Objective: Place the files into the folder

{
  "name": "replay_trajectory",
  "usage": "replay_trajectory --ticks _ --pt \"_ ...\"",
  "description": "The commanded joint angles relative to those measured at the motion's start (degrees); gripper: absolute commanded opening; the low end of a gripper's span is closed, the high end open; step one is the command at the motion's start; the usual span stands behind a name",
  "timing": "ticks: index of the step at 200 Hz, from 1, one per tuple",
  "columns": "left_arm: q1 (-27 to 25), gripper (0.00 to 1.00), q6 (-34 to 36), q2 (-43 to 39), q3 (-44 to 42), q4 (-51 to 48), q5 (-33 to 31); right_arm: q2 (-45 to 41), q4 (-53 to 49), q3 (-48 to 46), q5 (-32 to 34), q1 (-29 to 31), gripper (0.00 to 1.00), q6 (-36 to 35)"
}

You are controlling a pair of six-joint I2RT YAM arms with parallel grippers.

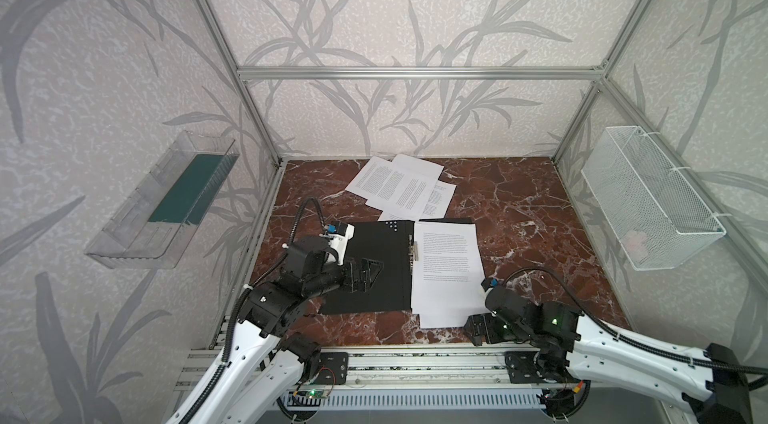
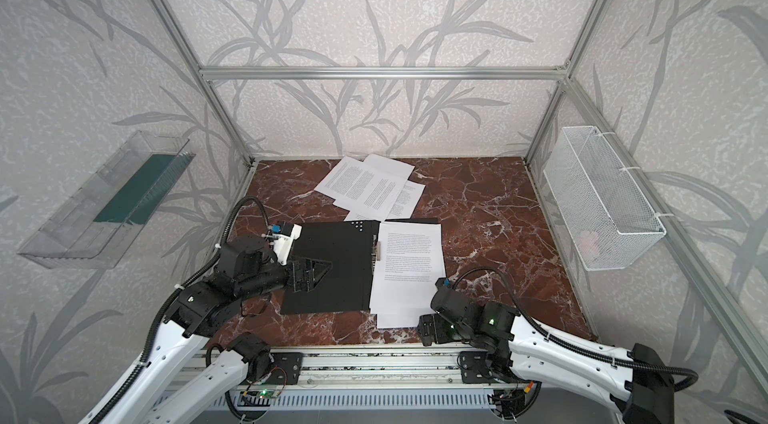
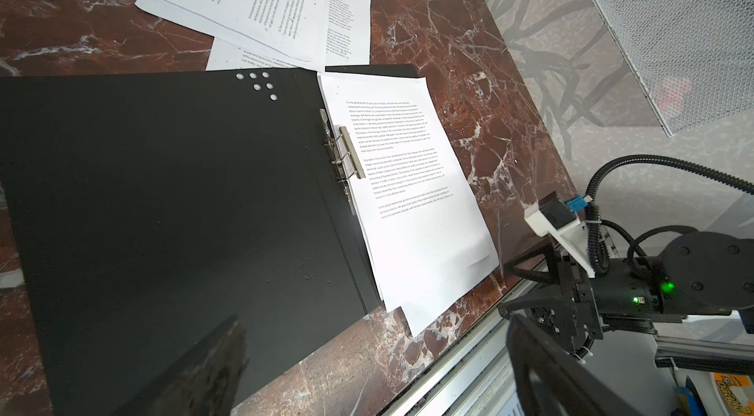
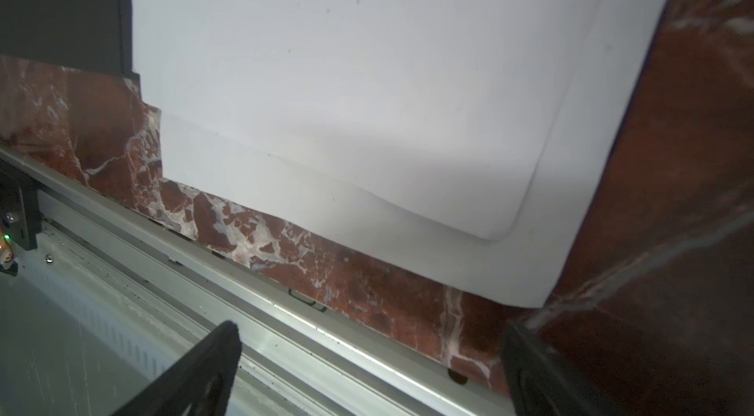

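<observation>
Folder (image 1: pixel 386 243) open flat. Left gripper (image 1: pixel 365 274) jaws spread, empty, over left flap. Right gripper (image 1: pixel 476 328) jaws spread at near edge of files (image 1: pixel 449 272); contact unclear.

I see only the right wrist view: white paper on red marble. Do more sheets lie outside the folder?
Observer: Yes, a loose pile of sheets lies at the back of the table, beyond the open folder.
Operator: Where is the left gripper?
Observer: The left gripper is open above the folder's black left half, holding nothing.
Operator: And the clip?
Observer: The clip sits on the spine, at the left edge of the paper near you.
</observation>
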Motion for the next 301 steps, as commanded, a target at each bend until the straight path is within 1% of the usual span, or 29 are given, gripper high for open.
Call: replay_trajectory --ticks 1,15,35,57,97,145,169,232,254,301 --pt "0.3 0.99 0.6 0.1 -0.4 0.1 -0.3 2.0 3.4 -1.9 -0.8 2.1 0.99 4.5" --pt "0.3 0.99 0.5 -0.2 -0.4 0.1 -0.5 4.0 5.0 -2.5 -1.9 2.3 0.99 5.2" --pt "0.3 0.99 0.5 -0.5 -0.5 0.1 -0.7 5.6 5.8 -2.5 -1.1 2.3 0.99 5.0" --pt "0.3 0.99 0.6 -0.7 -0.4 0.1 -0.8 6.5 9.6 -3.7 -0.6 2.5 0.99 6.2" --pt "0.3 0.99 0.5 -0.8 -0.4 0.0 -1.0 7.8 13.2 -4.1 1.5 2.4 0.99 6.6" --pt "0.3 0.99 0.5 -0.5 -0.5 -0.1 -1.3 11.7 19.0 -4.7 1.2 2.4 0.99 5.9" --pt "0.2 0.99 0.5 -0.4 -0.4 0.0 -1.4 13.1 19.4 -4.6 2.1 2.4 0.99 5.4" --pt "0.3 0.99 0.4 -0.2 -0.5 0.0 -1.5 13.5 20.7 -4.4 4.1 2.4 0.99 2.8" --pt "0.3 0.99 0.4 -0.1 -0.4 -0.1 -1.6 13.4 19.0 -3.4 5.7 2.3 0.99 1.9" --pt "0.2 0.99 0.4 -0.2 -0.4 -0.1 -1.6 14.7 20.4 -2.8 5.1 1.3 0.99 0.6"
